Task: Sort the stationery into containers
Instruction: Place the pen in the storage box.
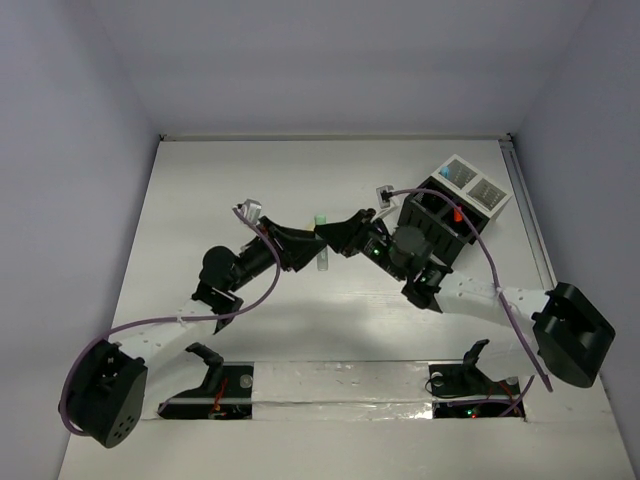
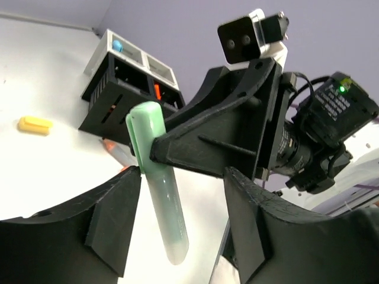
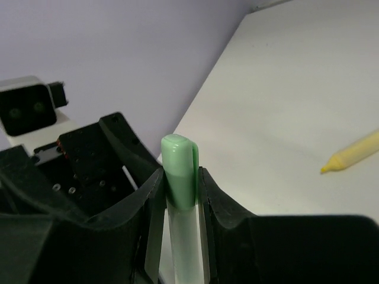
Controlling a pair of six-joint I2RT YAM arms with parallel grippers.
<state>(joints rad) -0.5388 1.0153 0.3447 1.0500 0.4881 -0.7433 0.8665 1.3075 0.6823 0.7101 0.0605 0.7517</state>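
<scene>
The mint green marker [image 3: 179,171], smooth glossy plastic with a rounded cap, is held over the middle of the worktop [image 1: 200,200], its long axis running far edge to near edge. The right pincer [image 3: 179,177] pinches it. The left pincer [image 2: 180,183] is spread, its 2 fingers flanking the lower end. The slotted black box [image 1: 440,225] stands toward the far right corner, nearer the right arm.

The gap between the left gripper's [image 2: 183,177] spread fingers is filled by the green marker [image 2: 163,207], which is clamped in the right gripper [image 3: 180,177], so no passage is offered there. The black box [image 1: 432,222] is crowded close behind the right wrist. Free room is found over the table's [image 1: 220,170] far-left part.
</scene>
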